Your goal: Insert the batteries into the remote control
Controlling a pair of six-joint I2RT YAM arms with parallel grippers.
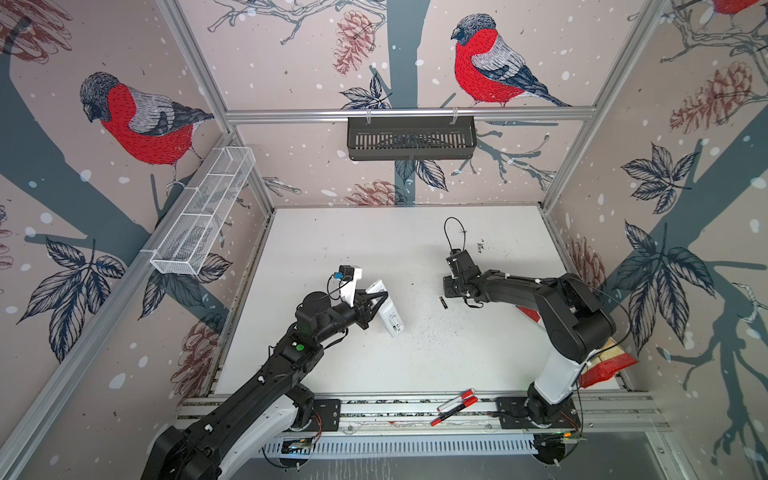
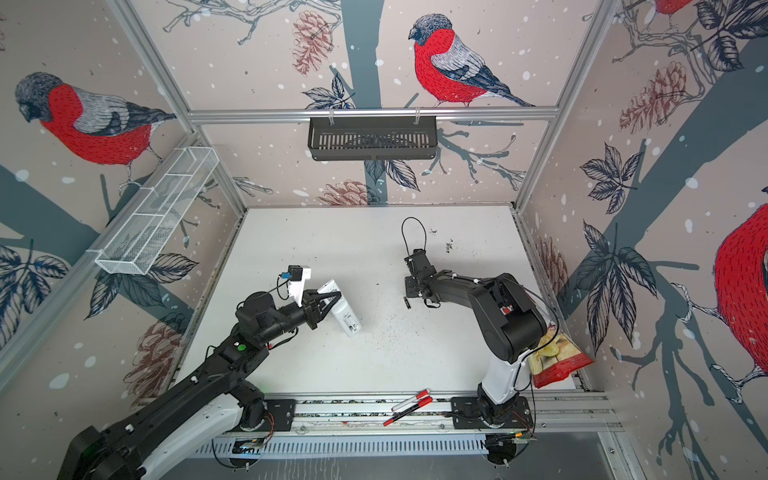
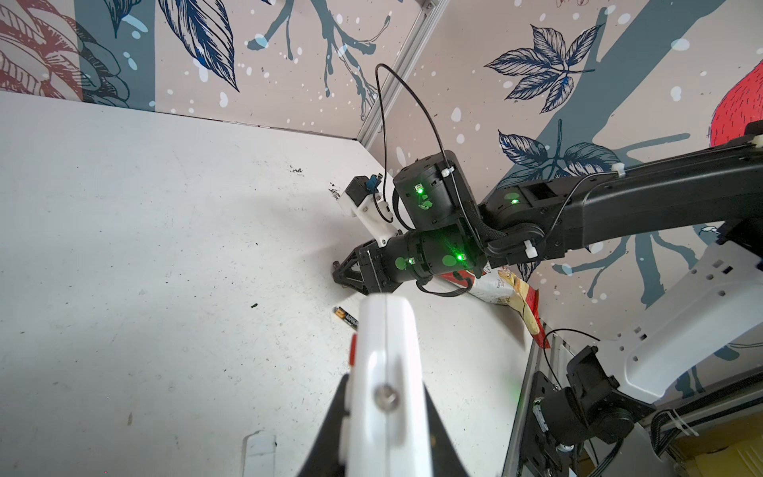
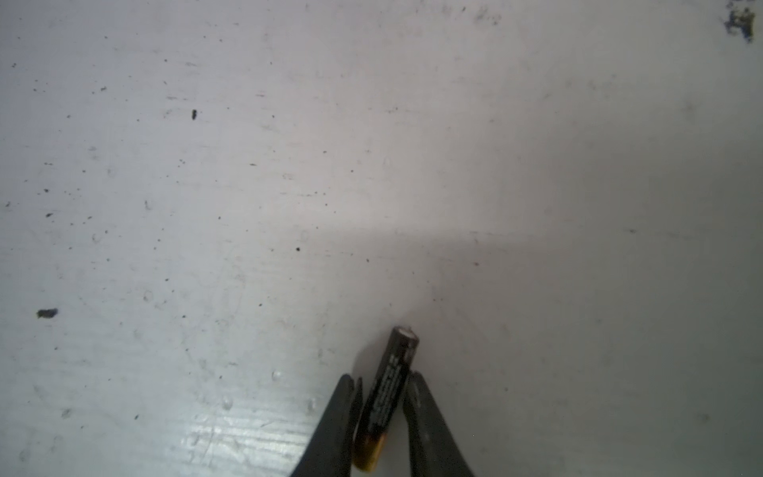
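Battery within right gripper, wrist view only

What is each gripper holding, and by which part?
Left gripper: long white plastic remote control, clamped nearer its red-button end. Right gripper straddles a small dark cylindrical battery near its copper end; actual grip unclear.

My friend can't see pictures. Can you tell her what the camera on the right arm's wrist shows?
A small dark battery with a copper end sits between the two black fingers of the right gripper, seen against a scuffed white table dotted with dark specks. The fingers stand close on either side; it is unclear whether they pinch it.
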